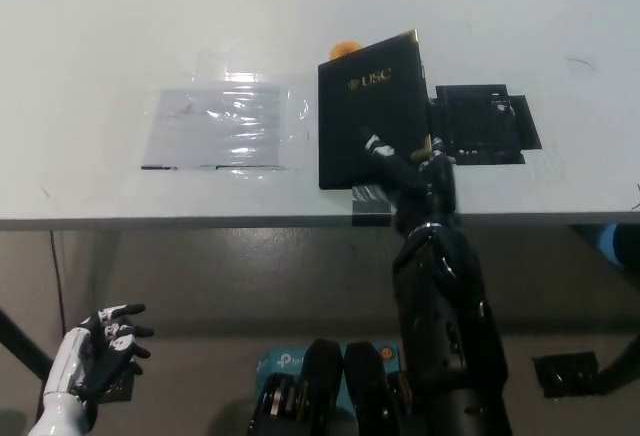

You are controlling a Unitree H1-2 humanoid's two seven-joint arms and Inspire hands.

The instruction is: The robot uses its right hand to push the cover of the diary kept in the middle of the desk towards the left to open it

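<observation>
A black diary point(372, 121) with gold "USC" lettering lies in the middle of the white desk point(120, 46). Its cover is tilted up along the right edge, where gold metal corners show. My black right hand point(408, 168) reaches up from below the desk's front edge. Its fingers are spread and touch the lower right part of the cover. My white left hand point(105, 351) hangs below the desk at the lower left, fingers apart and holding nothing.
A patch of clear plastic tape point(222, 124) shines on the desk left of the diary. A black flat fixture point(485, 124) lies to the diary's right. A small orange object point(346, 48) peeks out behind the diary's top edge.
</observation>
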